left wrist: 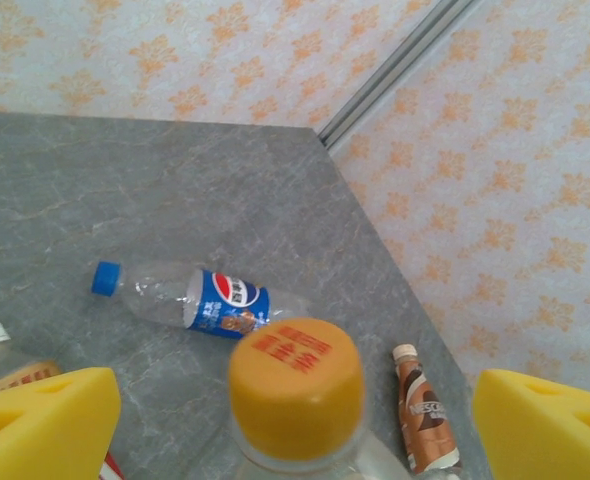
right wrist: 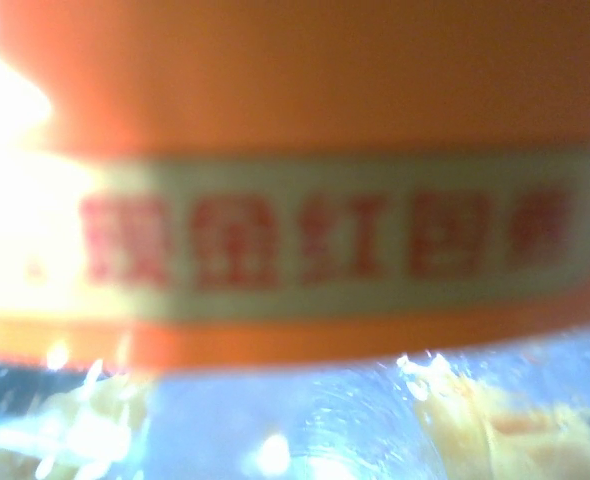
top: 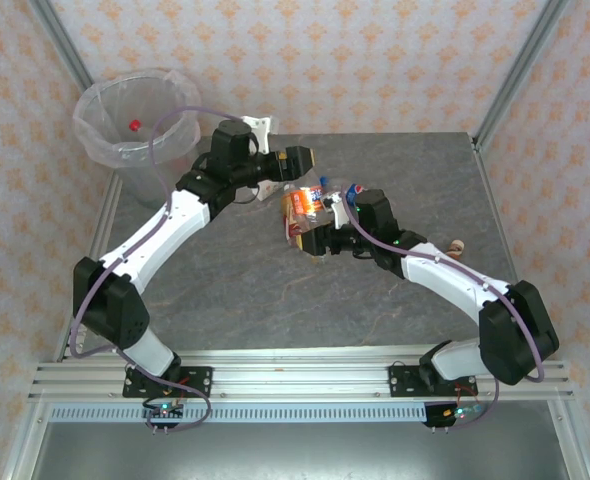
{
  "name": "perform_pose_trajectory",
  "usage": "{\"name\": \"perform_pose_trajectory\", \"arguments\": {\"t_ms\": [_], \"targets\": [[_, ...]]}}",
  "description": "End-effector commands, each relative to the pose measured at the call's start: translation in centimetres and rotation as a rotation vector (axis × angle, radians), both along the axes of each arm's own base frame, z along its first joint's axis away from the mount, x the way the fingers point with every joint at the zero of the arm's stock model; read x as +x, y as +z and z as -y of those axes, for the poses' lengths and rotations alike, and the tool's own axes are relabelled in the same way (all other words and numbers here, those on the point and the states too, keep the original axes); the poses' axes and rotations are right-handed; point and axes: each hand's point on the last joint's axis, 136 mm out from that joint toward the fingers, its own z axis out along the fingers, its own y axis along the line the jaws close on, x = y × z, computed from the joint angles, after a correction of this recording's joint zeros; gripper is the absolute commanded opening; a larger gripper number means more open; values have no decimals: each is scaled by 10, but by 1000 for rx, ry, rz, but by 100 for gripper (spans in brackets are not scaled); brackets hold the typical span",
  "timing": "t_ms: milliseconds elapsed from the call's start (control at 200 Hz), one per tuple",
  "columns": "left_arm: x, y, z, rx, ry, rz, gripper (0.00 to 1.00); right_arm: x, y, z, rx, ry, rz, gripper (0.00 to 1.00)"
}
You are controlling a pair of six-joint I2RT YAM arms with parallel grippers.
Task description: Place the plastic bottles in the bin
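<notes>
Grey marbled surface [top: 275, 300] with loose bottles.
A blue-labelled bottle [left wrist: 220, 300] lies on its side toward the far side; a small brown-labelled bottle [left wrist: 425, 415] lies near the right edge, apart from it.

Seen from above, the light is bright, even and diffuse, leaving only faint soft shadows on the grey table [top: 275, 300] and small glints on the crinkly liner of the bin [top: 100, 125]. The left wrist view is equally well lit, the Pepsi bottle [left wrist: 200, 300] crisp while the orange cap [left wrist: 295, 385] close to the lens goes slightly soft. The right wrist view is badly out of focus: the orange-labelled bottle [right wrist: 295, 240] sits too close, its red characters smeared, with a blown-out white patch at upper left and bright specks on the clear plastic below.
</notes>
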Motion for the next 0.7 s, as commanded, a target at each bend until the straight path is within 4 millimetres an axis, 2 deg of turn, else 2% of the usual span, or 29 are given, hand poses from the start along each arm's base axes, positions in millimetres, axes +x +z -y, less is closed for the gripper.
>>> {"name": "perform_pose_trajectory", "arguments": {"t_ms": [0,120,240,445,696], "targets": [[5,4,-5,37,1,4,88,-2,28,-7,34,46,74,37],[8,0,-4,31,-5,-10,83,-3,30,-9,32,53,84,37],[9,-2,-1,24,-19,-18,74,-5,30,-10,27,63,78,37],[9,-5,3,13,-35,-28,51,-6,24,-11,9,68,69,38],[10,-10,1,25,-28,-33,36,-7,23,-10,4,71,74,40]]}}
